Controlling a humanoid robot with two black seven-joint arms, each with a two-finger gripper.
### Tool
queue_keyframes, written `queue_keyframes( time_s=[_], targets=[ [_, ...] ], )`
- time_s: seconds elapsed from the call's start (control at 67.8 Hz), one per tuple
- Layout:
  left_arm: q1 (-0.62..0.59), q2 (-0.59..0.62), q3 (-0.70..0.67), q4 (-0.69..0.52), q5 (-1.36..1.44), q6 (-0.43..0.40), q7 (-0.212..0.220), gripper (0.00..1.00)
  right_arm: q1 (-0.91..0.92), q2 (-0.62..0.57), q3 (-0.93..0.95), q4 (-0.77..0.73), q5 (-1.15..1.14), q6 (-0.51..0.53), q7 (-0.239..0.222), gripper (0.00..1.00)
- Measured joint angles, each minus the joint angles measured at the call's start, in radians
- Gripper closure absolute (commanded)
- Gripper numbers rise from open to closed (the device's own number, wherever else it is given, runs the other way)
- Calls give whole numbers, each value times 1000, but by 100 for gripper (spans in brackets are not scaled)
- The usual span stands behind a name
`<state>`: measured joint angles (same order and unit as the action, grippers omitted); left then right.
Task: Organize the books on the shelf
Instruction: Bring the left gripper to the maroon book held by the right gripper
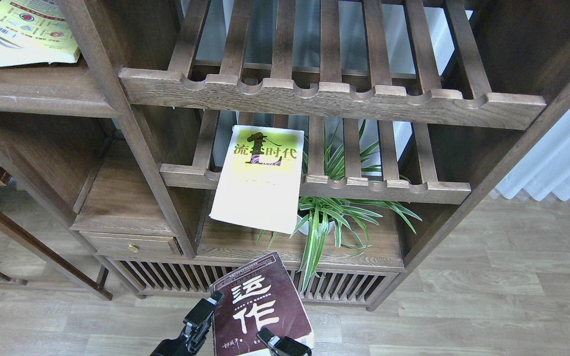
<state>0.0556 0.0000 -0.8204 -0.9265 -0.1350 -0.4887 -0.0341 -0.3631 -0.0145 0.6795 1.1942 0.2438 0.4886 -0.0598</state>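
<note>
The thick maroon book [261, 306] with big white characters is held up at the bottom centre, in front of the cabinet. My right gripper [279, 344] is shut on its lower edge, with one finger over the cover. My left gripper [201, 314] is against the book's left edge; its fingers cannot be told apart. The yellow-green-and-white book [260, 183] lies tilted on the lower slatted rack [389, 190] and overhangs its front rail. A colourful illustrated book [27, 29] lies on the solid shelf board [37, 94] at the top left.
An upper slatted rack [329, 96] with a scalloped rail juts out above. A potted spider plant [329, 217] stands on a solid board [235, 242] under the lower rack. A small drawer [134, 244] is at the lower left. The floor is wooden; a white curtain [562, 163] hangs at the right.
</note>
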Motion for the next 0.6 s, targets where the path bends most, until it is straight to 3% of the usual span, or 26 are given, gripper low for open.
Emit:
queue_keyframes(
  time_s=[0.221, 0.295, 0.605],
  targets=[
    [-2, 0, 1, 1, -29, 0, 5, 81, 0, -2, 0, 2, 0, 0, 0, 94],
    [-2, 0, -1, 1, -34, 0, 6, 91, 0, -2, 0, 2, 0, 0, 0, 94],
    [-2, 0, -5, 7, -35, 0, 7, 92, 0, -7, 0, -5, 0, 0, 0, 94]
  ],
)
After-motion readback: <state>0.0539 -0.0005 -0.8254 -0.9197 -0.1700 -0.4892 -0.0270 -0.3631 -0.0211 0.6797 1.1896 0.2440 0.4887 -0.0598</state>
